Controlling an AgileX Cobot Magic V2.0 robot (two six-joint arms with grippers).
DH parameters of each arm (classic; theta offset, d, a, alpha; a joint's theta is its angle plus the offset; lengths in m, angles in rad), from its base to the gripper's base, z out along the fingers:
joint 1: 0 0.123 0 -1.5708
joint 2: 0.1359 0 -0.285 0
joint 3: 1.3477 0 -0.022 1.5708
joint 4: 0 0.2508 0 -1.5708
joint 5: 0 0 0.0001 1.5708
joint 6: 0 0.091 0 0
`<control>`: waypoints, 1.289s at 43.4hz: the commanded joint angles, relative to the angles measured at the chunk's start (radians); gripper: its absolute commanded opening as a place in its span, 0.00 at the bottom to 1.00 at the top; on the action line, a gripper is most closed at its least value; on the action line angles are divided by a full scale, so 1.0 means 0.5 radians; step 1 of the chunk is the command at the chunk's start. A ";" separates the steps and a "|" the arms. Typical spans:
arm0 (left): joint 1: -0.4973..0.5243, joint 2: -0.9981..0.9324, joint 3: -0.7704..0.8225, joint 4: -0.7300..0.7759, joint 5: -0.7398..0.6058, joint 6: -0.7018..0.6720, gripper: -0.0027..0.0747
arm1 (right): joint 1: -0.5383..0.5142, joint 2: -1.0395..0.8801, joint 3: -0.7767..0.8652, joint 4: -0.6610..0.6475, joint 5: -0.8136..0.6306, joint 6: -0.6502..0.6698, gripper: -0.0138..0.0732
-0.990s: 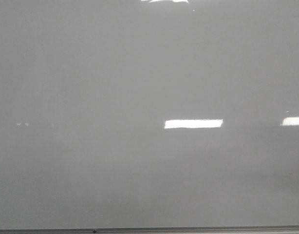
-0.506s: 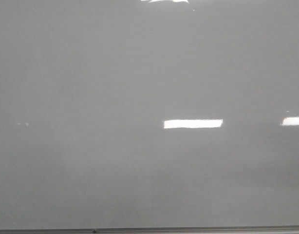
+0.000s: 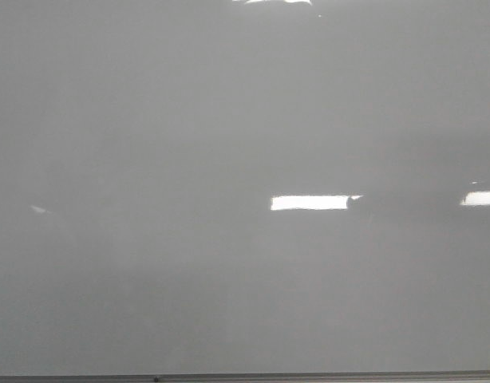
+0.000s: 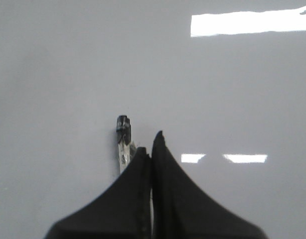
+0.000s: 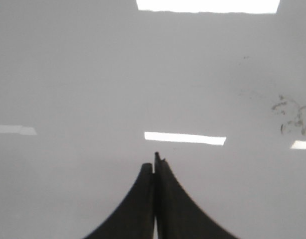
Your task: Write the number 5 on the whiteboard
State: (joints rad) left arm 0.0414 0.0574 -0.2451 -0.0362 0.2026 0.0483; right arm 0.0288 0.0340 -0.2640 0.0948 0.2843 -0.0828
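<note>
Whiteboard (image 3: 189, 120): a glossy grey-white surface filling the front view, with a thin metal edge strip (image 3: 245, 377) along its lower border. No drawn digit is visible on the board in the front view; the number 5 cannot be located in any view. Bright rectangular glare patches (image 3: 310, 203) lie on the board right of centre, with a further patch at the right edge and another at the top. A small dark shape sits at the right end of the central patch; its identity cannot be determined.

Left wrist view: the board surface (image 4: 68, 64) fills the background. The left gripper (image 4: 151, 149) shows 2 black fingers (image 4: 173, 189) pressed together with only a hairline seam between them. A marker (image 4: 124, 142), with a dark tip and a pale barrel, projects from beside the left finger; the fingers are shut on nothing and do not hold it. Whether the tip touches the board cannot be told.

Right wrist view: the right gripper (image 5: 155, 162) has its 2 black fingers (image 5: 178, 204) closed against each other, and nothing is seen held between them. Faint dark smudges (image 5: 290, 117) mark the board (image 5: 68, 74) to one side, well apart from the fingertips; they form no legible figure.
</note>
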 commanded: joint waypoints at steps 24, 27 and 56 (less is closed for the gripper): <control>-0.014 0.439 -0.282 0.018 0.040 -0.027 0.30 | -0.004 0.447 -0.325 0.027 -0.042 0.006 0.29; -0.014 0.439 -0.282 0.018 0.039 -0.027 0.46 | -0.004 0.447 -0.325 0.027 -0.044 0.006 0.42; -0.014 0.752 -0.359 0.098 0.084 -0.027 0.74 | -0.004 0.447 -0.325 0.027 -0.039 0.006 0.84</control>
State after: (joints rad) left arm 0.0414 0.3475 -0.3718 -0.0086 0.3005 0.0444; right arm 0.0288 0.2411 -0.3928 0.1020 0.3379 -0.0828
